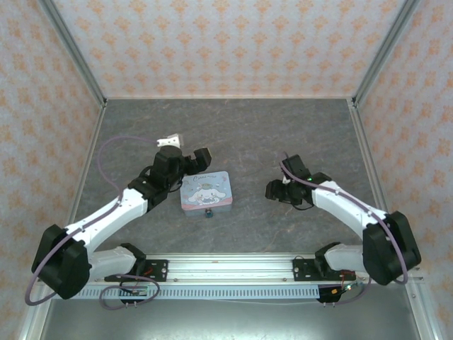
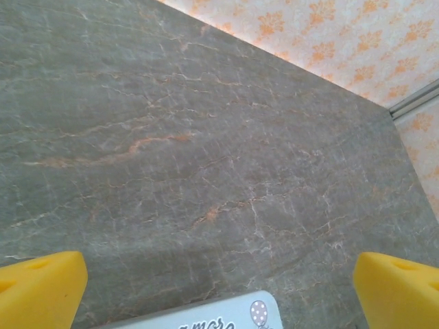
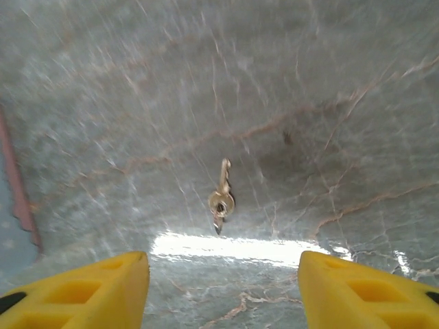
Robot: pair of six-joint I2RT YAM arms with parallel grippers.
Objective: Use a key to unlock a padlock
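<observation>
Pastel blue-and-pink square tin (image 1: 207, 190) is placed near the centre of the grey marbled table (image 1: 241, 134). Tiny dark metal padlock (image 1: 209, 213) is set just before the tin's near edge. Left gripper (image 2: 219, 277) is held over the tin's far left corner. Right gripper (image 3: 223, 267) is positioned right of the tin, well apart from it. Small brass key (image 3: 221, 197) is laid flat on the table just ahead of the right gripper, in line with the gap between its fingers.

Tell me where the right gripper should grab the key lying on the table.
The key lies flat on the table, round head nearer the right gripper, blade pointing away. Probably come straight down and pinch the head by its edges: it is the widest part, and that leaves the blade free for the padlock.
</observation>
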